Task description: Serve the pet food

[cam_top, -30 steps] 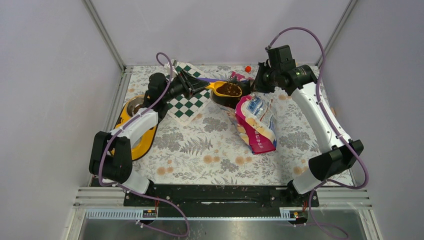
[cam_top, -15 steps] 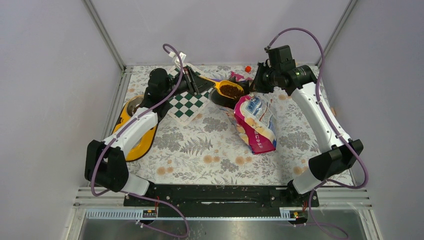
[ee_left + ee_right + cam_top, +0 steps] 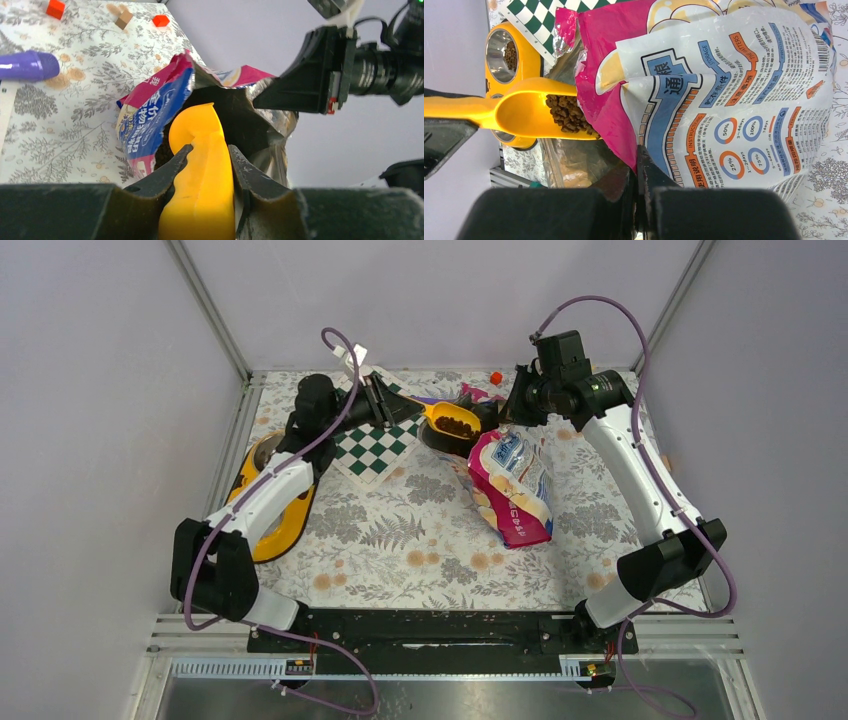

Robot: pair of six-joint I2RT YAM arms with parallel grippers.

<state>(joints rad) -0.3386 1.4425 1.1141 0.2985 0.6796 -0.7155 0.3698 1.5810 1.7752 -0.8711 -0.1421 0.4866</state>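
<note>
The pink-and-blue pet food bag [image 3: 512,485] lies at the back centre, its mouth held open. My right gripper [image 3: 512,408] is shut on the bag's top edge [image 3: 624,135]. My left gripper [image 3: 392,403] is shut on the handle of the orange scoop [image 3: 450,420], [image 3: 202,170]. The scoop's bowl sits at the bag's mouth with dark-brown kibble [image 3: 569,114] in it. The yellow double-bowl feeder [image 3: 265,495] stands at the left; its far steel bowl [image 3: 505,55] holds a little kibble.
A green-and-white checkered cloth [image 3: 375,445] lies under the left gripper. A purple object [image 3: 27,66] and small red blocks [image 3: 55,9] lie at the back of the floral table cover. Frame posts stand at both back corners.
The left gripper still holds the loaded scoop at the bag's mouth. The right gripper and the bag have stayed put.
</note>
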